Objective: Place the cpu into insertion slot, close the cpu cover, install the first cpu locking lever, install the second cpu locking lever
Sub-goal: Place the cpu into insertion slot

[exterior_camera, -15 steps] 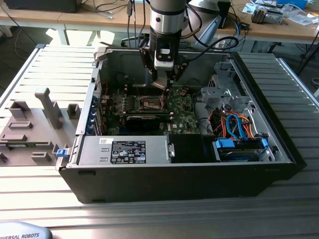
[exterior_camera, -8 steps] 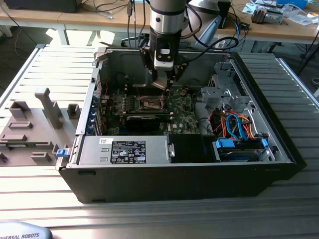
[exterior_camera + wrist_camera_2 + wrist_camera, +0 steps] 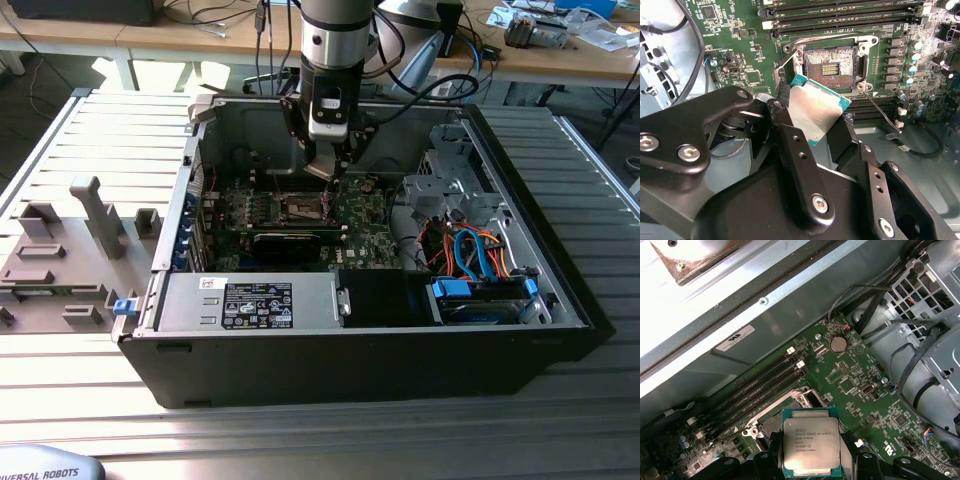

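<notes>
In both wrist views my gripper (image 3: 812, 127) is shut on the cpu (image 3: 810, 110), a flat square chip with a silver top and teal edge, gripped by two opposite sides between black fingers (image 3: 785, 135). The cpu (image 3: 811, 442) hangs tilted just above and beside the insertion slot (image 3: 831, 67), whose dark contact field lies bare inside a metal rim. A silvery frame (image 3: 790, 396) borders the slot; I cannot tell whether it is the cpu cover. One thin wire lever (image 3: 881, 112) sticks out free beside the slot. In the exterior view the gripper (image 3: 328, 172) is low inside the open computer case, over the slot (image 3: 300, 207).
Memory slots (image 3: 760, 385) run alongside the socket. A black card (image 3: 290, 243) lies across the green board in front of it. Cables and a drive cage (image 3: 455, 170) fill the case on the exterior view's right. A grey fixture block (image 3: 70, 250) sits outside the case on the exterior view's left.
</notes>
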{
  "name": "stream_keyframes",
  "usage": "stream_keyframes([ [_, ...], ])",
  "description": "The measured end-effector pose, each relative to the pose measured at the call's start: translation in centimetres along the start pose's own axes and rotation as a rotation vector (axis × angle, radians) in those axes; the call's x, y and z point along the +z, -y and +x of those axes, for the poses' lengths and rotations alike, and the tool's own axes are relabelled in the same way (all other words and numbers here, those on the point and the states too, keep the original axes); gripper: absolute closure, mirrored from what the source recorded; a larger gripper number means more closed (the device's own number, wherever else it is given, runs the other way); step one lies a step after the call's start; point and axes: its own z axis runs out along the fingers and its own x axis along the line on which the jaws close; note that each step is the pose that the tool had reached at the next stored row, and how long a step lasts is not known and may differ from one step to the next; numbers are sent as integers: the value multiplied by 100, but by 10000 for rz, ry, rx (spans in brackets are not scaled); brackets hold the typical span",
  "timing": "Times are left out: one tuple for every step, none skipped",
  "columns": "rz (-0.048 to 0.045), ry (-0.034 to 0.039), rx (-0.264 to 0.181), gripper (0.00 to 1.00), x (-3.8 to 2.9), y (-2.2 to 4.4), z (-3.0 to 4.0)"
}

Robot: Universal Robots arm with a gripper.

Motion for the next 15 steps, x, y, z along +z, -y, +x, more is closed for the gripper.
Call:
stream_keyframes([
  [1, 1, 5, 46, 0, 0, 0],
  [0, 1, 14, 46, 1, 0, 0],
  [0, 3, 21, 46, 2, 0, 0],
  [0, 3, 31, 46, 2, 0, 0],
  [0, 3, 37, 46, 3, 0, 0],
  [-1, 4, 41, 46, 3, 0, 0],
  [0, 5, 54, 46, 4, 0, 0],
  [0, 6, 62, 46, 4, 0, 0],
  [-1, 7, 73, 46, 5, 0, 0],
  [-1, 8, 84, 46, 6, 1, 0],
  [-1, 8, 93, 46, 7, 1, 0],
  [-1, 9, 98, 46, 7, 1, 0],
  [-2, 9, 103, 46, 8, 1, 0],
  [-1, 10, 108, 46, 8, 1, 0],
  [-1, 10, 113, 46, 8, 1, 0],
])
